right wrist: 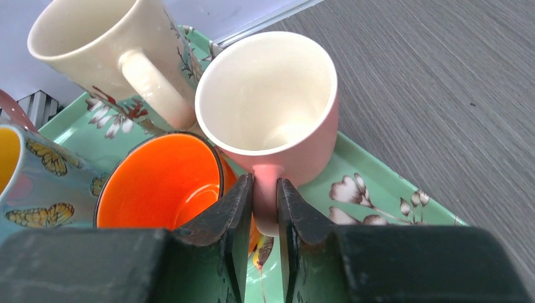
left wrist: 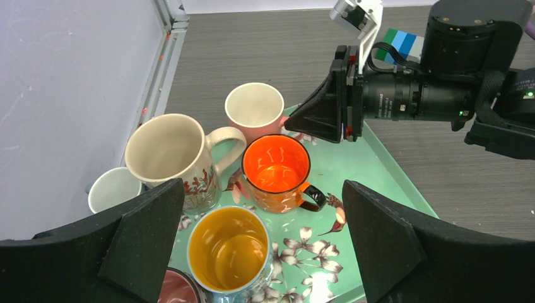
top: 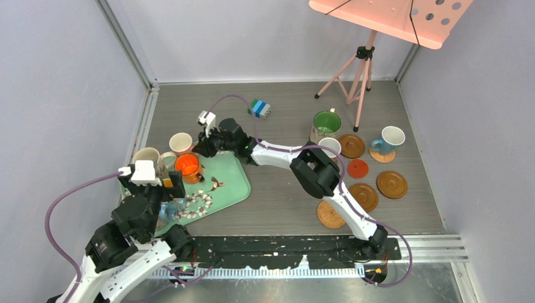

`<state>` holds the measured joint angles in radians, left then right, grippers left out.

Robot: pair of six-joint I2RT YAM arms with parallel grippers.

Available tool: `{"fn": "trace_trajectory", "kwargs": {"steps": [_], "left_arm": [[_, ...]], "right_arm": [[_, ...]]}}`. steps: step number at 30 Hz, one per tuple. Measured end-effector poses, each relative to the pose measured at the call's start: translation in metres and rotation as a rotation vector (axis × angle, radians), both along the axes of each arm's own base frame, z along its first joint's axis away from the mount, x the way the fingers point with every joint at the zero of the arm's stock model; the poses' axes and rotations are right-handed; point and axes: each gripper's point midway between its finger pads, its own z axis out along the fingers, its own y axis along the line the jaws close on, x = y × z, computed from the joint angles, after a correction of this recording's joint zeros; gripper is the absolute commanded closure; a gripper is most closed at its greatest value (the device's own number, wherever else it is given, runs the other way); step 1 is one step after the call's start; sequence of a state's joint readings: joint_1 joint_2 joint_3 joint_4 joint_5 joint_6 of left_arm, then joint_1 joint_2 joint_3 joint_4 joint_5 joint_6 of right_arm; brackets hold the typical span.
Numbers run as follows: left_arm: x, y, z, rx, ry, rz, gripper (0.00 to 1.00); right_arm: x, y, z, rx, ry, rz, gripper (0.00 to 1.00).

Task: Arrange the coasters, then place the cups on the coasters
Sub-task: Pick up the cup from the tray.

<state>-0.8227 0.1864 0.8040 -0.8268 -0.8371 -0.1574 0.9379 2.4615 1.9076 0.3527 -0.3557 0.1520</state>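
Note:
My right gripper (right wrist: 265, 192) is shut on the handle of the pink cup (right wrist: 271, 101), which stands at the far edge of the mint-green tray (top: 227, 184). Beside it are the orange-inside cup (right wrist: 161, 183), the cream cup (right wrist: 107, 44) and the yellow-inside cup (left wrist: 228, 249). My left gripper (left wrist: 262, 189) hangs open above the tray, over these cups, gripping nothing. On the right lie several coasters: dark brown (top: 352, 146), red-orange (top: 358, 168), two brown ones (top: 392, 184) and a wicker one (top: 330, 214). The light blue cup (top: 389, 139) sits on a tan coaster.
A green-inside cup (top: 326, 124) and a white cup (top: 330, 147) stand left of the coasters. A blue-green toy block (top: 260, 108) lies behind the right arm. A pink music stand (top: 361, 69) rises at the back right. Walls close in left and right.

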Motion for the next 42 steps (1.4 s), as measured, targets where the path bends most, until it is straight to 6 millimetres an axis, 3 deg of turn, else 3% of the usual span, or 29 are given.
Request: {"fn": "trace_trajectory", "kwargs": {"steps": [6,19,31,40,42], "left_arm": [[0.001,-0.001,-0.001,0.005,0.005,0.000,0.01],[0.003,-0.003,-0.003,0.022,0.021,0.000,0.01],[0.003,-0.003,-0.003,0.022,0.020,0.000,0.01],[0.003,-0.003,-0.003,0.022,0.020,0.000,0.01],[0.003,-0.003,-0.003,0.022,0.020,0.000,0.01]], "right_arm": [[-0.006,-0.011,-0.005,0.008,-0.030,-0.007,0.94],[-0.022,-0.066,0.008,-0.066,-0.089,-0.052,0.95],[-0.051,-0.113,0.005,-0.161,-0.055,-0.069,0.94],[-0.060,-0.131,0.004,-0.215,0.014,-0.120,0.61],[-0.060,-0.134,0.000,-0.234,0.044,-0.139,0.49]]}}
